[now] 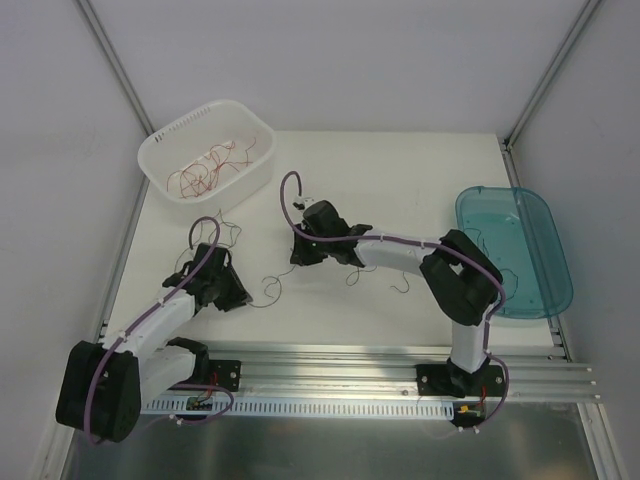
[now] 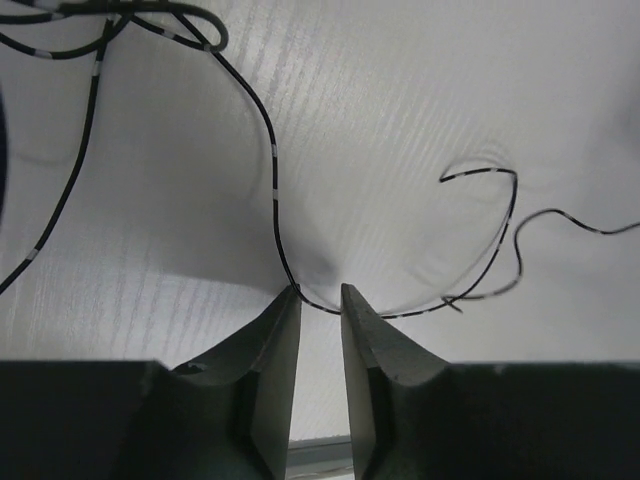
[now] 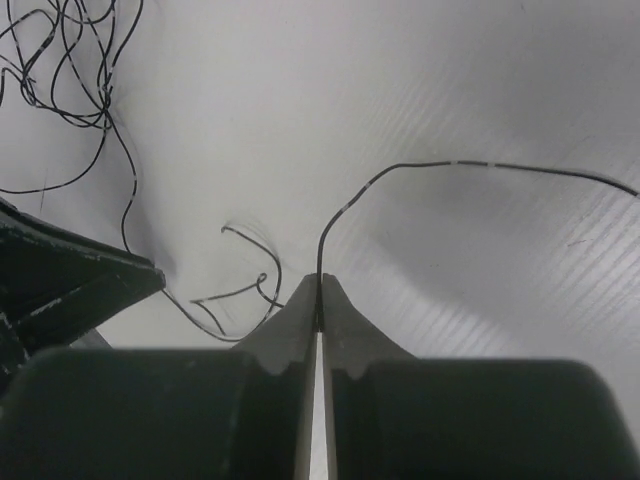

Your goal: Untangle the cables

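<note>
Right gripper point(image 3: 319, 292) pinched shut on black cable point(image 3: 400, 167), strand arcing ahead of fingertips, then off rightward. Left gripper point(image 2: 320, 300) narrowly parted, second black cable point(image 2: 272, 150) crossing tips, unclamped. Likely featherlight, limp, curly, slippery; pinch mid-strand, clear of tangle point(image 3: 70, 80).

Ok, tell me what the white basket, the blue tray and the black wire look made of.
The white basket: moulded plastic, matt, slightly translucent, slots along the rim. The blue tray: tinted see-through plastic, glossy; the table shows through. The black wire: probably plastic-insulated metal, pale bands, holds its curl; core unseen.
</note>
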Robot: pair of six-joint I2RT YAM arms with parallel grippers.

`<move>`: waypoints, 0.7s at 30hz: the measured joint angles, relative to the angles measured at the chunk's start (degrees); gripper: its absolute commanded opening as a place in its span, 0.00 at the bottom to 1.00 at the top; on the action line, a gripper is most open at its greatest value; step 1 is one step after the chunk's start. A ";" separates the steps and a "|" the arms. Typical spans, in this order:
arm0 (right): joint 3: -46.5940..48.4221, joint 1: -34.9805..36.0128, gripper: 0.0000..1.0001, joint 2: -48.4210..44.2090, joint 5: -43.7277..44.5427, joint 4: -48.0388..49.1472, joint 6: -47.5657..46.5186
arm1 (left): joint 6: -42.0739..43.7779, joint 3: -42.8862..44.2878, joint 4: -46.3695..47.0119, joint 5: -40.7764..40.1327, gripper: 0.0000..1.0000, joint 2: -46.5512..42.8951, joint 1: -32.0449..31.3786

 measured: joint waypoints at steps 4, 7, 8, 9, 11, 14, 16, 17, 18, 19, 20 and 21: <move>0.02 0.00 0.01 -3.21 0.13 -2.05 -1.66 | -1.09 0.07 0.66 -0.57 0.08 1.16 0.00; 0.00 0.00 0.01 -7.85 0.50 -4.96 -3.48 | -2.16 0.07 0.76 -1.42 0.00 1.55 0.00; 0.00 0.00 0.01 -9.73 0.72 -6.16 -4.15 | -2.47 0.07 0.87 -1.60 0.00 1.62 0.00; 0.00 0.02 0.01 -11.56 1.07 -7.32 -4.81 | -2.56 0.07 0.96 -1.73 0.00 1.70 0.00; 0.02 0.02 0.01 -15.52 2.32 -9.94 -6.19 | -3.13 0.15 1.25 -1.77 0.00 2.19 0.00; 0.00 -0.09 0.01 -22.01 5.51 -14.84 -8.59 | -3.56 0.79 1.77 -1.75 0.00 3.63 0.00; 0.00 -0.55 0.01 -26.40 8.41 -18.69 -9.81 | -3.63 1.16 2.01 -1.75 0.00 4.33 0.00; 0.00 -0.96 0.00 -28.22 9.70 -20.15 -10.16 | -3.65 1.25 2.01 -1.77 0.00 4.42 0.00; -0.20 -1.68 0.01 -30.38 11.21 -21.99 -10.49 | -3.65 1.25 2.01 -1.77 0.00 4.42 0.00; -0.57 -2.86 0.00 -32.57 12.72 -23.63 -10.71 | -3.65 1.27 2.01 -1.77 0.00 4.42 0.00; -1.51 -4.22 0.01 -34.91 14.32 -24.85 -10.75 | -3.65 1.25 2.01 -1.77 0.00 4.39 0.00; -2.84 -5.55 0.01 -37.09 15.85 -26.05 -10.71 | -3.63 1.27 2.01 -1.77 0.00 4.37 0.00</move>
